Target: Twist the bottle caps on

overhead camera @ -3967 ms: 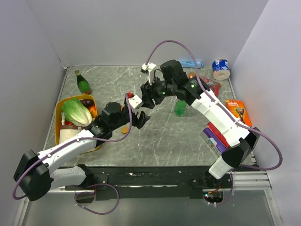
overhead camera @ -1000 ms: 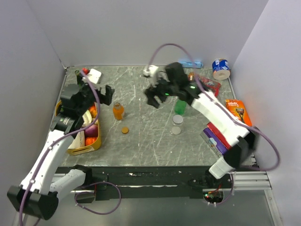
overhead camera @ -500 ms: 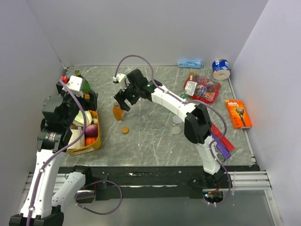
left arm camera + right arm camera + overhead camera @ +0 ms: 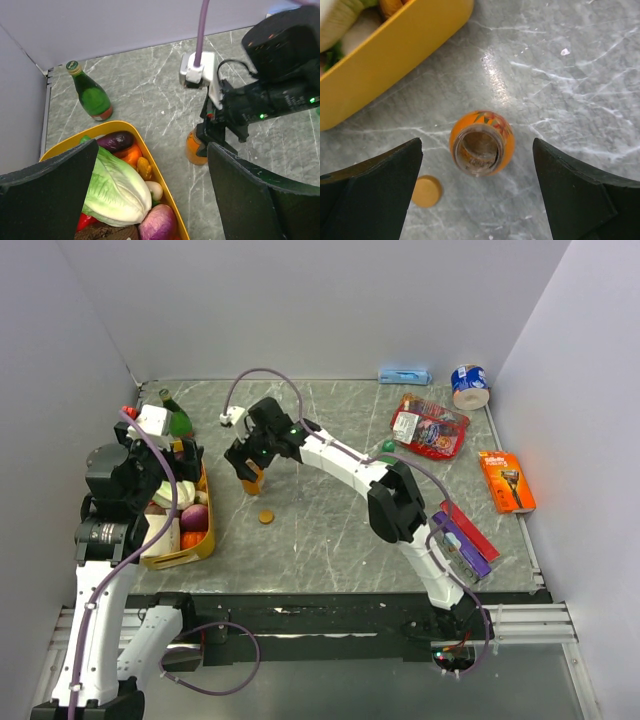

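Observation:
The orange bottle [image 4: 252, 480] stands upright with its mouth open [image 4: 481, 145], just right of the yellow basket [image 4: 205, 540]. The orange cap [image 4: 265, 516] lies flat on the table beside it [image 4: 426, 191]. My right gripper [image 4: 248, 462] hangs open directly above the bottle, its fingers [image 4: 370, 192] wide on either side and touching nothing. My left gripper [image 4: 182, 455] is open and empty above the basket [image 4: 165, 185]; the orange bottle [image 4: 196, 147] shows there under the right gripper. A bit of the green bottle [image 4: 388, 447] peeks past the right arm. The clear bottle and the other caps are hidden.
The basket holds lettuce [image 4: 112, 187], an eggplant and other produce. A tall dark-green bottle [image 4: 177, 420] stands at the back left. A red snack packet [image 4: 428, 425], a can [image 4: 469, 385], an orange razor box [image 4: 507, 480] and flat boxes [image 4: 462, 540] lie on the right.
My right gripper has swung left from near the green bottle to above the orange bottle. My left arm has pulled back left, over the basket. The orange bottle and cap have not moved.

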You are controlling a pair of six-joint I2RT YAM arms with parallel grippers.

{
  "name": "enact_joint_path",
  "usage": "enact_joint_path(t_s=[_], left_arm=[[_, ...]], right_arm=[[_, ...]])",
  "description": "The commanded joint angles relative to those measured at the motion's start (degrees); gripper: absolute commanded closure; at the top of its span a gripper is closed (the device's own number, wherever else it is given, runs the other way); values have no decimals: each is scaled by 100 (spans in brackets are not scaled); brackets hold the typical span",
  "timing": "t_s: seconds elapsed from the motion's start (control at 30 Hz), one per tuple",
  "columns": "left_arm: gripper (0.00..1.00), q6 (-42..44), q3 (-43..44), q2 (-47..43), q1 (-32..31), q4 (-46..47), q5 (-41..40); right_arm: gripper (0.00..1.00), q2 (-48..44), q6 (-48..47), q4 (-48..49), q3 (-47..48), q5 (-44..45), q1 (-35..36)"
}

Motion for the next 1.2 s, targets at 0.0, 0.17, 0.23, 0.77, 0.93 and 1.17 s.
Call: enact_joint_path(t_s=[0.0, 0.17, 0.23, 0.77, 0.93, 1.17], left_arm=[[4, -58, 149, -31, 29, -41, 109], [4, -76, 52, -40, 38, 73, 144], [4, -76, -1, -40, 38, 117, 223], [4, 717, -1441, -137, 11, 941, 3507], [4, -6, -1320, 565, -655, 1822, 3853], [4, -129, -1056, 1014, -1667, 2385, 3485]], right_arm=[[7, 138, 29, 220, 272, 213, 86], [34, 86, -58, 220, 176, 231, 68], [49, 33, -85, 203, 123, 152, 68], [85, -2962, -208, -834, -1398, -2288, -1083], [87, -3447, -174, -1247, -1389, -2652, -1083], [87, -3746, -191, -1344, -1442, -2538, -1022]])
